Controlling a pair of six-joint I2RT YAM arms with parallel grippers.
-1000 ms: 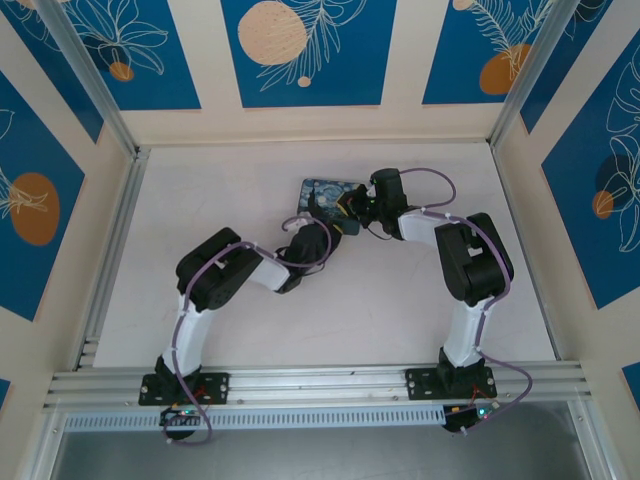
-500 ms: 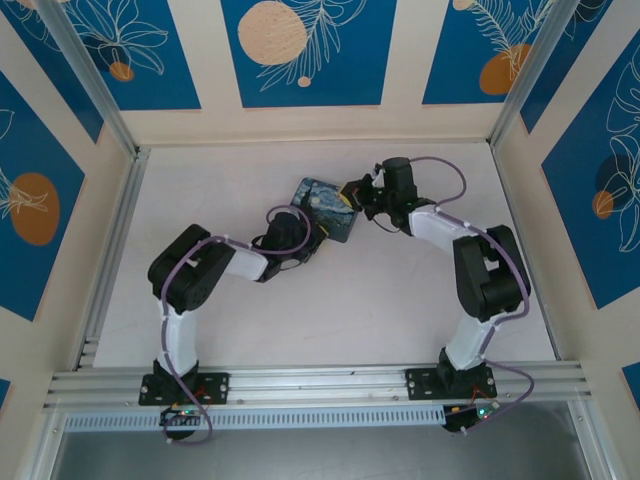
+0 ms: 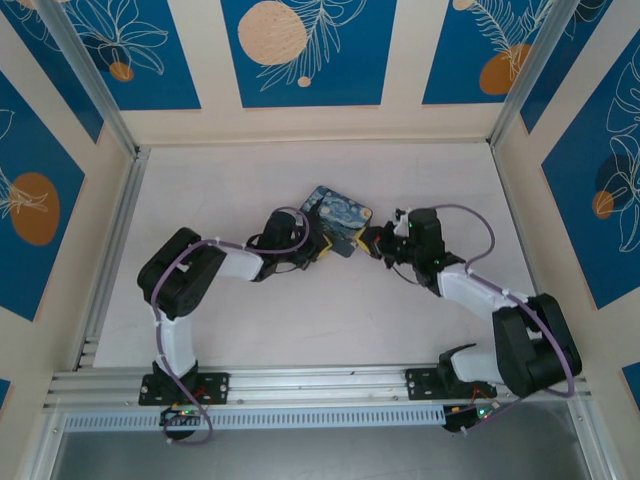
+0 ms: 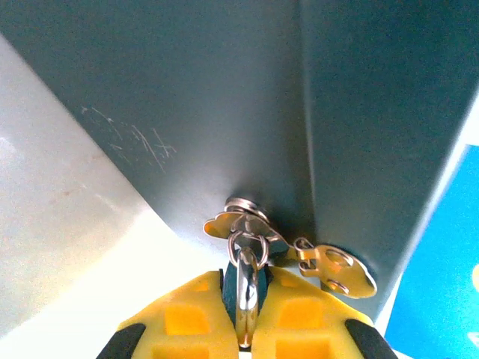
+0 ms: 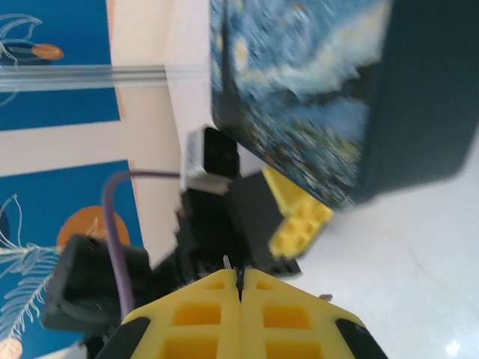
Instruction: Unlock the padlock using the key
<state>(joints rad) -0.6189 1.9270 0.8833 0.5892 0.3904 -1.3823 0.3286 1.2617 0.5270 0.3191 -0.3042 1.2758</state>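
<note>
My left gripper [image 4: 246, 281] is shut on the padlock [image 4: 246, 260]. Its silvery shackle stands between the yellow fingers and passes through the ring of the brass hasp [image 4: 334, 267] on the dark-blue painted tin [image 4: 224, 105]. In the top view the left gripper [image 3: 322, 243] is at the tin's [image 3: 340, 212] near edge. The right gripper [image 3: 374, 243] hangs just right of it, apart from the tin. In the right wrist view the right gripper [image 5: 239, 275] is shut on the key [image 5: 226, 261], with a thin grey tip poking out. The padlock's keyhole is hidden.
The painted tin [image 5: 299, 90] lies mid-table, tilted up off the white tabletop [image 3: 300, 320]. The left arm's black wrist and yellow finger [image 5: 299, 221] stand directly ahead of the right gripper. Aluminium rails [image 3: 110, 240] and patterned walls enclose the table.
The right gripper has swung from the tin's far right side to its near right, pulling away. The tin has shifted slightly right and turned. The left gripper stayed clamped at the tin's edge.
</note>
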